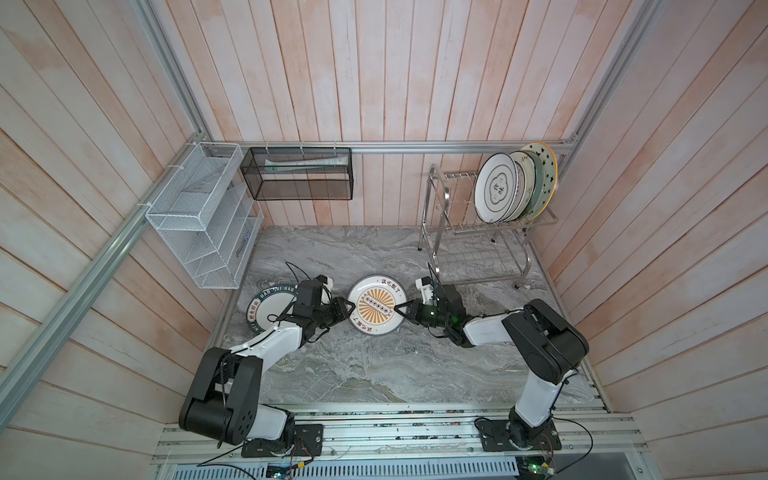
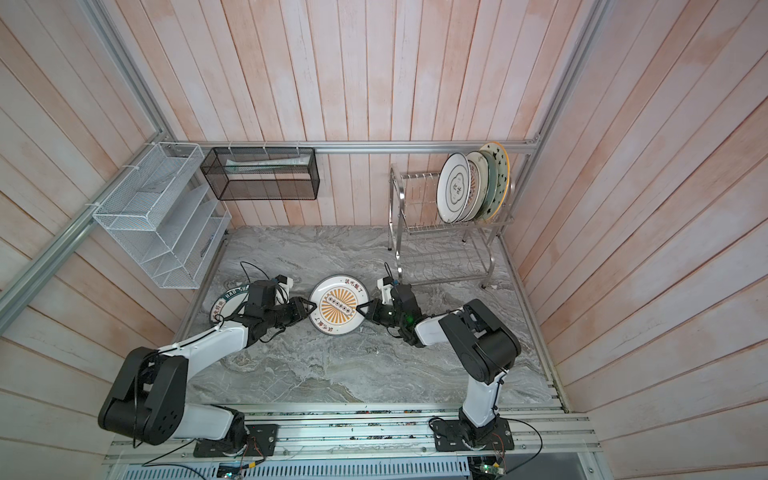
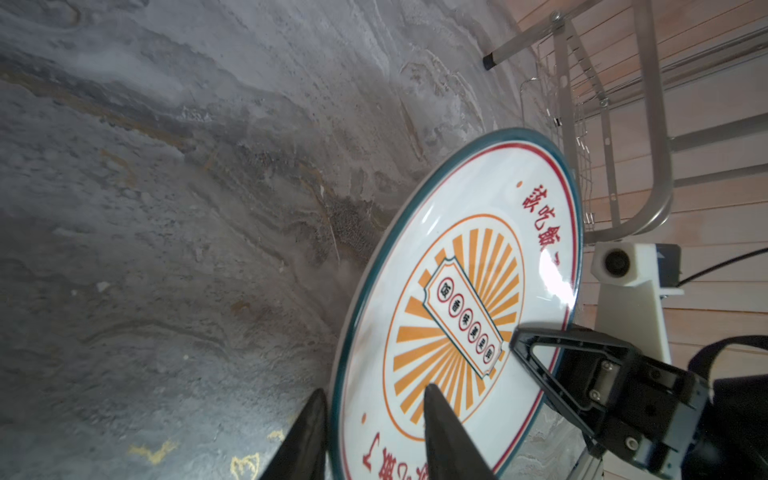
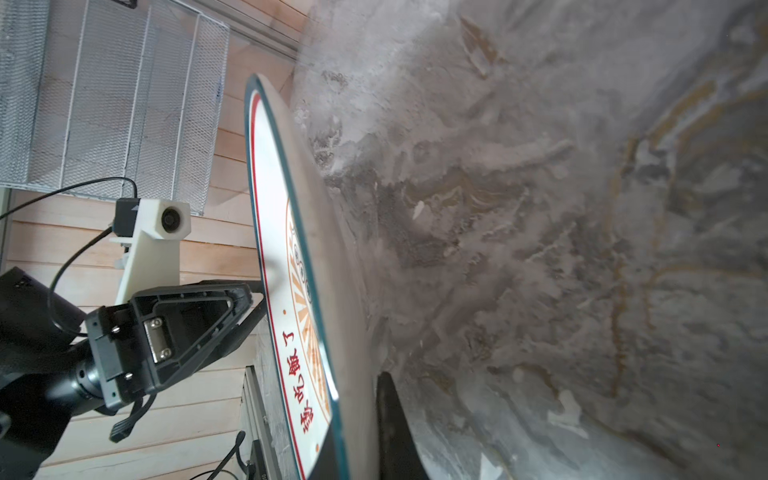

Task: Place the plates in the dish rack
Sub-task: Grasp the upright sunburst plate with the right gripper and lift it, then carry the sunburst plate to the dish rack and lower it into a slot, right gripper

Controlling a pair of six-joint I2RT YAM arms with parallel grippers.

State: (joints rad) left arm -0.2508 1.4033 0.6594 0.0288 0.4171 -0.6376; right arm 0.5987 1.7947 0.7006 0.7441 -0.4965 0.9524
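Observation:
An orange-sunburst plate [image 1: 376, 305] [image 2: 338, 305] hangs tilted just above the marble table's middle, between both grippers. My right gripper [image 1: 399, 308] [image 4: 357, 415] is shut on its right rim; both fingers show in the right wrist view, one on each side of the rim. My left gripper [image 1: 352, 306] [image 3: 374, 388] straddles the left rim with its fingers apart, one over the plate's face [image 3: 457, 291], one behind it. A plate with a dark-green lettered rim [image 1: 270, 305] lies flat under the left arm. The dish rack [image 1: 440, 208] [image 2: 399, 199] holds several upright plates [image 1: 496, 189] at the right of its upper tier.
A white mesh shelf basket [image 1: 195, 216] hangs on the left wall. A black mesh box [image 1: 297, 172] hangs on the back rail. The rack's lower tier [image 1: 478, 257] stands close behind my right gripper. Wooden walls close in the marble table [image 1: 374, 374] on three sides.

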